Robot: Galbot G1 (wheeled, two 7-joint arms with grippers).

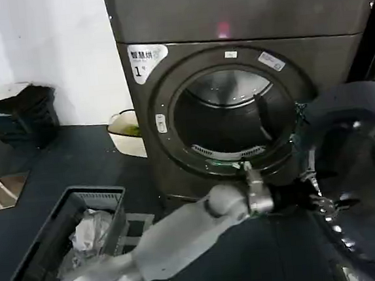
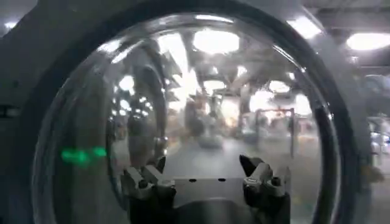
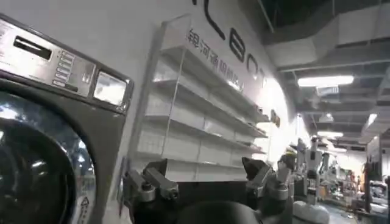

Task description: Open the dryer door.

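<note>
Dryer (image 1: 246,63) fills the upper centre and right of the head frame, white "1" sticker (image 1: 144,59) at its upper left, its round opening (image 1: 232,120) uncovered. Swung out at the lower right edge of the frame is the dryer door (image 1: 365,177), inner side showing. The left arm reaches across the lower frame, its tool (image 1: 318,201) at the door's near rim; in the left wrist frame its fingers (image 2: 143,182) stand apart before the glass (image 2: 207,103). The right tool (image 3: 207,182) also has its fingers apart, beside another machine (image 3: 49,134) and white shelves (image 3: 201,122). A basket (image 1: 71,236) sits on the floor at lower left.
</note>
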